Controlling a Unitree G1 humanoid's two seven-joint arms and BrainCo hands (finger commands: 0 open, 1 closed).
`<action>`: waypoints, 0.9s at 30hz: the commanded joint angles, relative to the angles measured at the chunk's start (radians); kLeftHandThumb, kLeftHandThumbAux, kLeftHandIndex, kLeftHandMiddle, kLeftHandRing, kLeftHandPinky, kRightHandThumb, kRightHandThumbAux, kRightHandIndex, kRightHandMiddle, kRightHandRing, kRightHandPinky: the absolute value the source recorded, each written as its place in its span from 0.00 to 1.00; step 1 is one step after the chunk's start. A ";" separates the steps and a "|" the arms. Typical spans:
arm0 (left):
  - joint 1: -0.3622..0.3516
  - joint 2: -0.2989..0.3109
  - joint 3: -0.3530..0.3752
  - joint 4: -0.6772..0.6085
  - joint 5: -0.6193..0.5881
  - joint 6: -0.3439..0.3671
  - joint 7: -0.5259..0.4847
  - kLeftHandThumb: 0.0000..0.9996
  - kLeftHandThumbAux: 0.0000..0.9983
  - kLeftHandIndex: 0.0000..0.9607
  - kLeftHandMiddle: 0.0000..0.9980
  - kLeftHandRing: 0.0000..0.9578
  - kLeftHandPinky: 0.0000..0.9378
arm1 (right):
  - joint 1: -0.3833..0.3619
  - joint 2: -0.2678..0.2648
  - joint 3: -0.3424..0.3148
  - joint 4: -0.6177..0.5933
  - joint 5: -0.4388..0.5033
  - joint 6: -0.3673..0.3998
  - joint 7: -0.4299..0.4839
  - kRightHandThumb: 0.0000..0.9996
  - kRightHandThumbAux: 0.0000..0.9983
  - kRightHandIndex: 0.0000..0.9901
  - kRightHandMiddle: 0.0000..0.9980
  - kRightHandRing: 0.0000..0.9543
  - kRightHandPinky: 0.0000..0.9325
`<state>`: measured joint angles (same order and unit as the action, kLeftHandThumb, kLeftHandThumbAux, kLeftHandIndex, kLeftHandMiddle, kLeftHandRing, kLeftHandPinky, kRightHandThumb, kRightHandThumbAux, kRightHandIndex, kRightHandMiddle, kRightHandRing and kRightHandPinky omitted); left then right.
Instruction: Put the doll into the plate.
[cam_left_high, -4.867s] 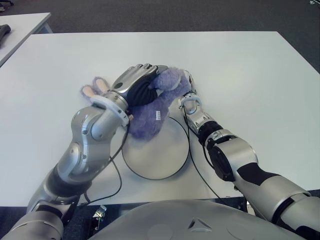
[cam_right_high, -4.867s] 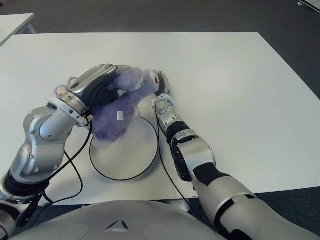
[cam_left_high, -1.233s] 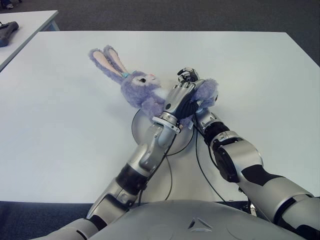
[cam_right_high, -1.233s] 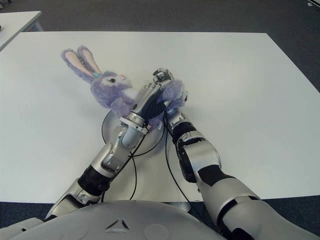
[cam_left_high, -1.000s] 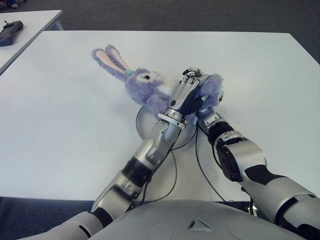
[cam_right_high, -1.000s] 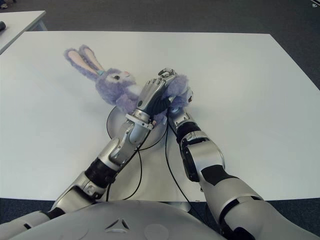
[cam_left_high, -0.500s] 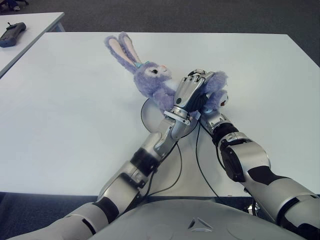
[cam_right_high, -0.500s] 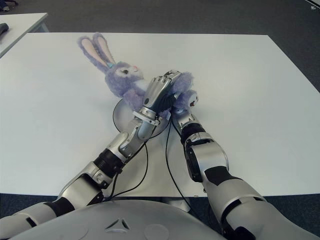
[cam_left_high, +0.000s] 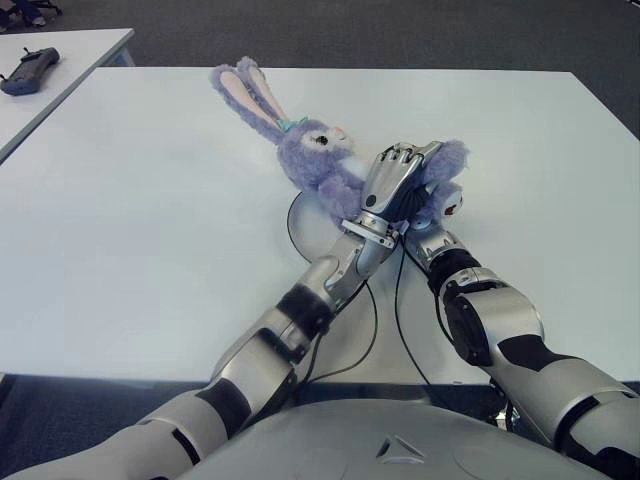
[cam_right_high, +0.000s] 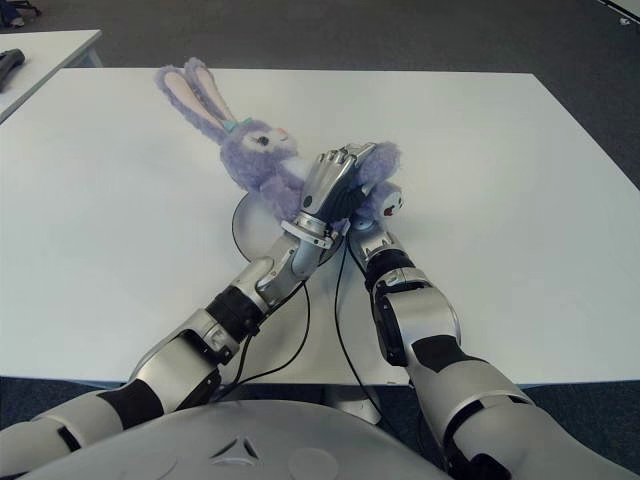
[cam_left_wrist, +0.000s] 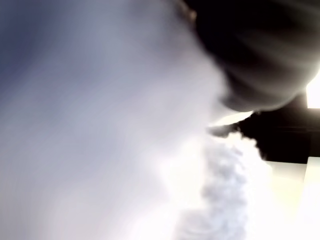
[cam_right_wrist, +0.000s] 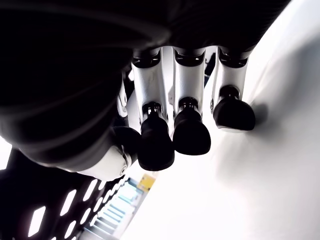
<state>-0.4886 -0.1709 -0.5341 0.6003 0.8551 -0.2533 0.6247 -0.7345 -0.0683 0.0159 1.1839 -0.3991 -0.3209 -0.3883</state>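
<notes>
Left eye view showed the left hand (cam_left_high: 392, 182) clamped on the doll (cam_left_high: 330, 160) over the plate (cam_left_high: 300, 215) mid-tabletop; the right hand (cam_left_high: 432, 222) beside it, fingers (cam_right_wrist: 190, 131) curled, empty.

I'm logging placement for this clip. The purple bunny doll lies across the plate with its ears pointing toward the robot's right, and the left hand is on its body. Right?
Not quite: the doll has its ears pointing toward the robot's left and away from it, as the left eye view shows. The rest holds: it lies across the plate, with the left hand on its body.
</notes>
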 joint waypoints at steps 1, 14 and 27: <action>0.283 0.014 -0.128 0.696 0.064 0.013 0.045 0.75 0.69 0.46 0.81 0.87 0.89 | 0.382 0.131 0.012 0.224 -0.050 0.131 0.104 0.70 0.74 0.41 0.74 0.81 0.85; 0.277 0.010 -0.123 0.712 0.070 0.004 0.057 0.75 0.69 0.46 0.81 0.87 0.89 | 0.382 0.132 0.010 0.224 -0.053 0.131 0.104 0.70 0.74 0.41 0.74 0.81 0.85; 0.275 0.010 -0.122 0.716 0.071 0.000 0.060 0.75 0.69 0.46 0.81 0.87 0.89 | 0.382 0.132 0.009 0.224 -0.054 0.131 0.104 0.70 0.74 0.41 0.74 0.81 0.85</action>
<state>-0.5222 -0.1624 -0.5336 0.6937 0.8666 -0.3393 0.7060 -0.7211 -0.0611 0.0163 1.1837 -0.4070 -0.3214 -0.3794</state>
